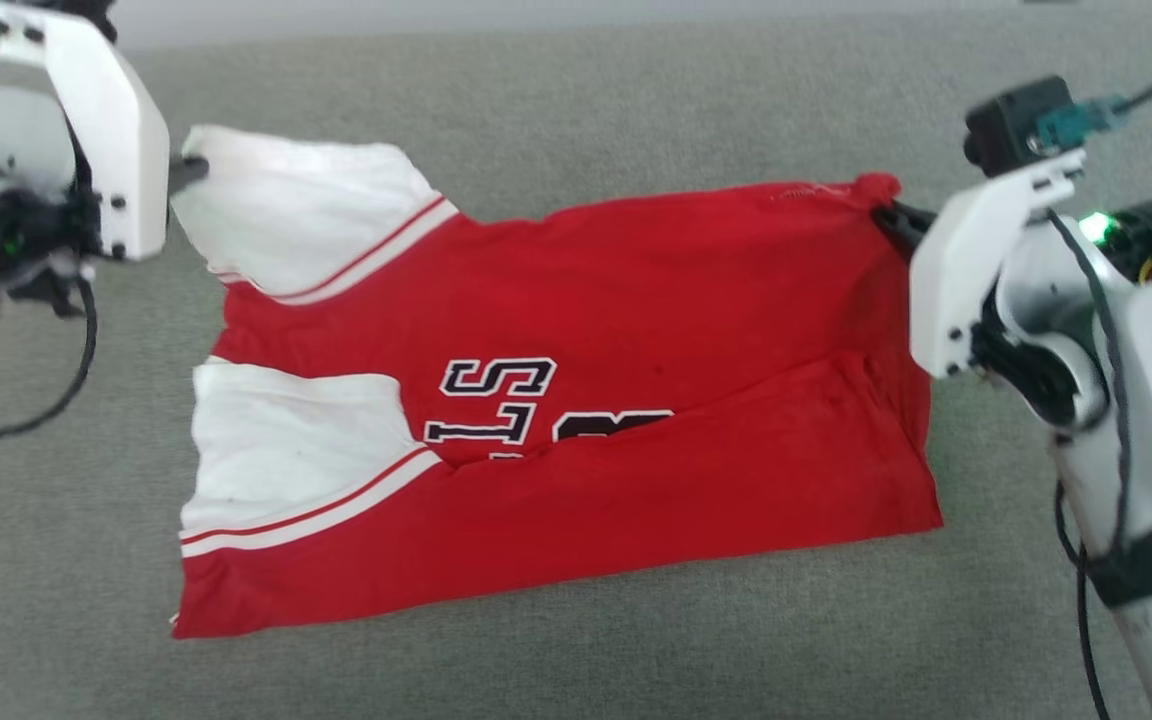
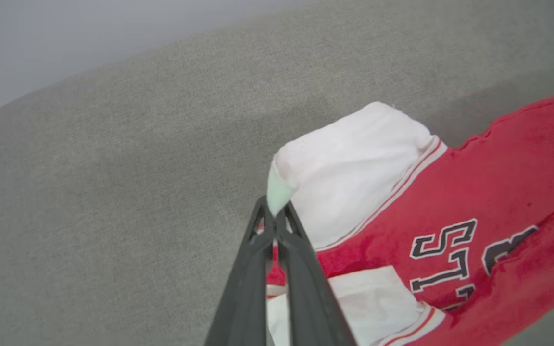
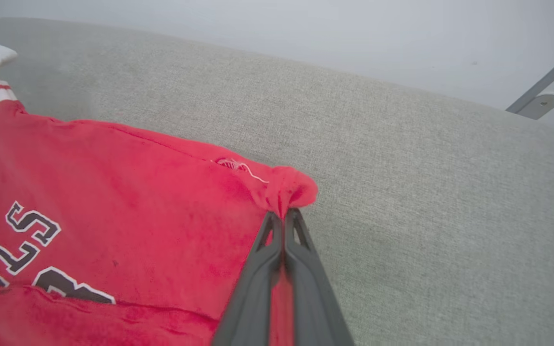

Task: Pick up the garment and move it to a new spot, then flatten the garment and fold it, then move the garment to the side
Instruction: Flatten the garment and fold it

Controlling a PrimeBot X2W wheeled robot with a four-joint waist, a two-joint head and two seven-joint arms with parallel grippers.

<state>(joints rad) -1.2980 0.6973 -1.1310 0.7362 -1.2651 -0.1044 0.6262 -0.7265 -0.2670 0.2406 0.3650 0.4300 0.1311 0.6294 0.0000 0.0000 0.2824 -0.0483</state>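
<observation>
The garment (image 1: 586,330), a red jersey with white sleeves and black lettering, lies spread sideways on the grey surface, its near edge folded up over the lettering. My left gripper (image 1: 191,168) is shut on the far white sleeve's corner; in the left wrist view the dark fingers (image 2: 277,250) pinch that white cloth (image 2: 349,182). My right gripper (image 1: 891,218) is shut on the far red hem corner. In the right wrist view the right gripper (image 3: 283,217) bunches the red fabric (image 3: 113,192) at its tips. Both held corners look slightly raised.
The grey fabric surface (image 1: 636,120) stretches on all sides of the garment. A pale wall (image 3: 354,38) rises behind it, with a metal bracket (image 3: 536,103) at the right. Cables (image 1: 1086,560) hang by my right forearm.
</observation>
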